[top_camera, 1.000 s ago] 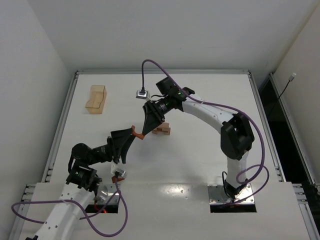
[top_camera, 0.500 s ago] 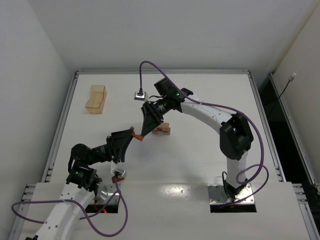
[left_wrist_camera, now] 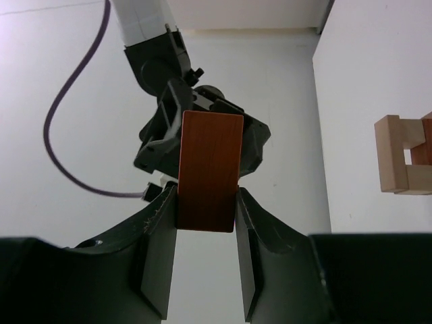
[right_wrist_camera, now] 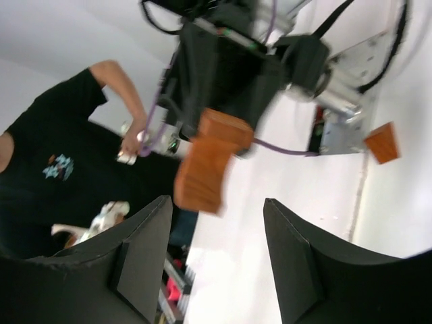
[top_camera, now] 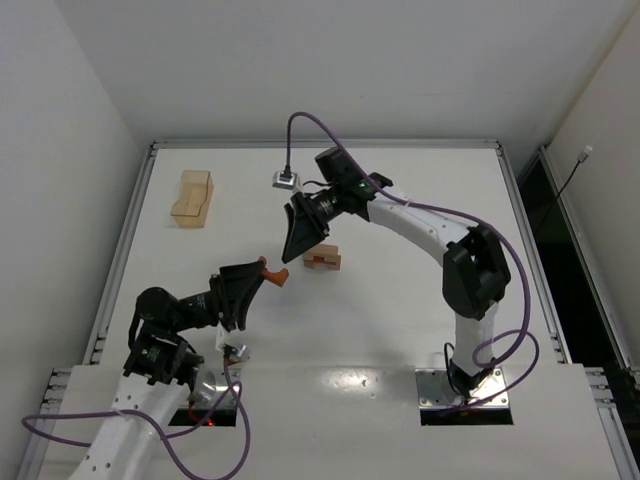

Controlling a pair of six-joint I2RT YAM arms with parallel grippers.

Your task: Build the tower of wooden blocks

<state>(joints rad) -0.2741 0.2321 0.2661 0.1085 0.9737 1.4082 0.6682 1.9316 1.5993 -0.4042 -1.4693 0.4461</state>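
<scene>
The white surface carries little, so the hazards gather in its crowded middle, where the two arms meet. The right arm's pincer hangs with its fingers spread wide and nothing between them. It is just beside the left arm's pincer, which is clamped on a reddish-brown block held level above the surface. The likeliest trouble is a clash. If either arm advances without the other giving way, fingers would knock together and the block could twist or pop free, since the grip catches only one end. The pale wooden tray-like piece lies well apart at the far left and seems no threat. The partly built wood block tower, a low cluster of pale and reddish pieces, stands near both pincers. A sweep by either arm would probably scatter it, as would a block set down off-centre or released while tilted.
</scene>
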